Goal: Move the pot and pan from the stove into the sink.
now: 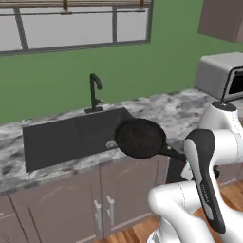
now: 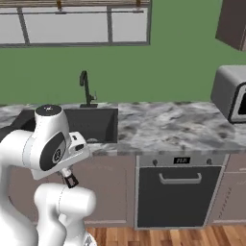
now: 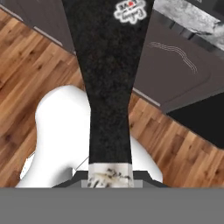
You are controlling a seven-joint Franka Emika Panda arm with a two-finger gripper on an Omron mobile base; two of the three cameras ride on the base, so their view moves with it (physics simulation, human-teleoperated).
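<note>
Pan (image 1: 140, 138) hangs in the air by its long handle (image 1: 173, 154), its round black bowl in front of the marble desk (image 1: 163, 113) edge, not yet over the sink. The hand view looks straight down the handle (image 3: 109, 87), which runs up from between the fingers with its silver tip at the bottom, so the fingers are closed narrow on the handle's end. The wood floor and the cabinet fronts lie beyond it in that view.

By my reading, the pan's half of the job is well along: it is lifted and carried toward the sink, but not yet lowered into the basin or let go. Inside the dark basin I can make out the silver drain (image 1: 111, 144) and no pot. The faucet (image 1: 95, 92) stands behind the basin, well apart from the pan. So the pot's move appears to be left.
</note>
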